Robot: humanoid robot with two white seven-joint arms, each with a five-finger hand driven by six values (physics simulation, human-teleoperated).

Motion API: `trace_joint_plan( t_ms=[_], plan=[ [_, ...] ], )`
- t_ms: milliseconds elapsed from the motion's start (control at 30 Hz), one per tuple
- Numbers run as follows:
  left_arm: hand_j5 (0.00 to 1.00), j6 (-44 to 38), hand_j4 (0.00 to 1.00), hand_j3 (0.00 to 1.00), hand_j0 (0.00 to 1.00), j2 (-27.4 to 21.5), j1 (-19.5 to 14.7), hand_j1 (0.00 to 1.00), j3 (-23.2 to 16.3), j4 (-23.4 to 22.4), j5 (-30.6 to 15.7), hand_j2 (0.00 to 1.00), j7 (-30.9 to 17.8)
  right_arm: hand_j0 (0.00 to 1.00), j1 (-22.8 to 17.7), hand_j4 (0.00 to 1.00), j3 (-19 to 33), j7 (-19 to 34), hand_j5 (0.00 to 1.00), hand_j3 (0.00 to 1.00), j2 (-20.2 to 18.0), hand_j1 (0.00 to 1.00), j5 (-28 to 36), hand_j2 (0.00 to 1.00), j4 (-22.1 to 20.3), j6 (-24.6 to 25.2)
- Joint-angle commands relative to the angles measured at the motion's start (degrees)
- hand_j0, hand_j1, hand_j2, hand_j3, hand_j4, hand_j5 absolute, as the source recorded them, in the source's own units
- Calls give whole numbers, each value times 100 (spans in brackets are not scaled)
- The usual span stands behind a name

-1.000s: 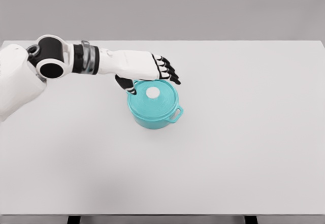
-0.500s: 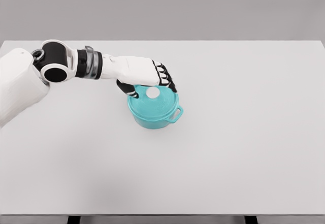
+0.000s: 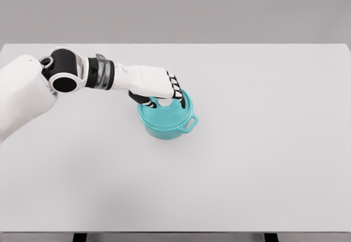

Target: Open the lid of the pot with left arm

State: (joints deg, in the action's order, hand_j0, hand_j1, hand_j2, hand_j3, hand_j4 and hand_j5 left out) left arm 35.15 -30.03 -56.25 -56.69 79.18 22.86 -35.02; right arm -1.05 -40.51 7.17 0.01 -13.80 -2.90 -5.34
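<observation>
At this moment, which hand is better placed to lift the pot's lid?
Left. The left hand is directly over the teal pot, fingers curled down around the white knob on the lid. The right arm is not in view.

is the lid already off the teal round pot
No, the teal lid sits flush on the teal round pot, with the left hand lowered over its white knob.

Wide white table filled most of the view, evenly lit, soft shadows. Plain grey wall stood behind it. Dark table legs showed at the bottom edge.
</observation>
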Motion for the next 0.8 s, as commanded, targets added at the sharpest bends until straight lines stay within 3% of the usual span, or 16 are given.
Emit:
trace_joint_plan(
  t_ms=[0, 433, 767],
  plan=[
    [75, -15, 75, 75, 75, 15, 0, 75, -8, 1, -27, 75, 2, 100, 0, 100, 0, -5, 100, 100, -1, 100, 0, 100, 0, -2],
    [73, -15, 73, 73, 73, -20, 9, 73, -8, 1, -27, 73, 2, 100, 9, 100, 0, 4, 100, 100, -1, 100, 0, 100, 0, -2],
    [49, -15, 49, 49, 49, -38, 9, 49, -8, 10, -18, 49, 2, 100, 0, 100, 0, 4, 100, 100, -1, 100, 0, 100, 0, -2]
  ],
)
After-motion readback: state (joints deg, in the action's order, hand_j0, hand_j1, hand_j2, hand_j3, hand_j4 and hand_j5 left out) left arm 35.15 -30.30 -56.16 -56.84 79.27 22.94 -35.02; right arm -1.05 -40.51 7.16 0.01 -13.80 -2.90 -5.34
